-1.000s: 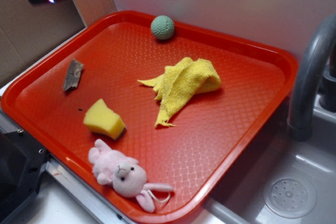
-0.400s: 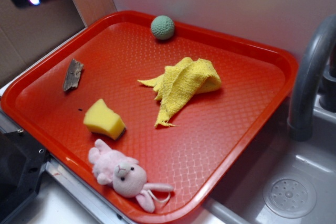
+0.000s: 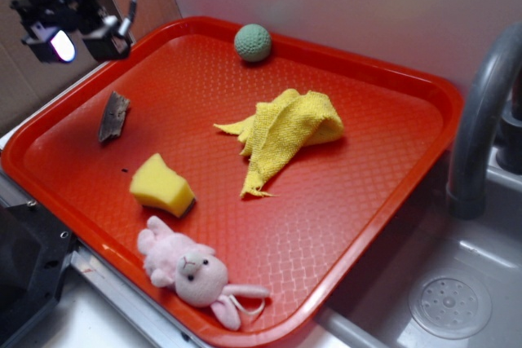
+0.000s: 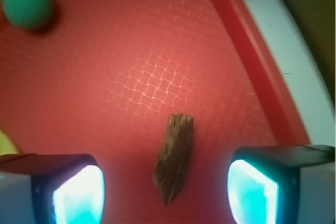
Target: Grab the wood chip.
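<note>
Hovering above the left edge of the red tray [image 3: 383,201], the tool [image 3: 77,38] hangs well clear of the surface with its fingers spread wide apart and nothing between them. In the wrist view the two fingertip pads [image 4: 79,195] glow pale blue-white at the bottom corners, and the wood chip [image 4: 175,157] lies on the tray floor in the open gap between them, untouched.

Seen from the exterior view, the wood chip [image 3: 113,115] is a small grey-brown sliver lying flat near the tray's left edge, its long axis running roughly from the near-left rim toward the far side. Just toward the near edge from it sits a yellow sponge wedge [image 3: 161,186], apart from the chip. A pink plush bunny [image 3: 192,270] lies against the near rim, close to the sponge. A crumpled yellow cloth [image 3: 281,132] rests around the tray's middle, and a green ball [image 3: 253,42] sits against the far rim; it shows again at the top left of the wrist view. Off the tray's right edge, a grey faucet [image 3: 481,120] arches over a sink [image 3: 457,283].
</note>
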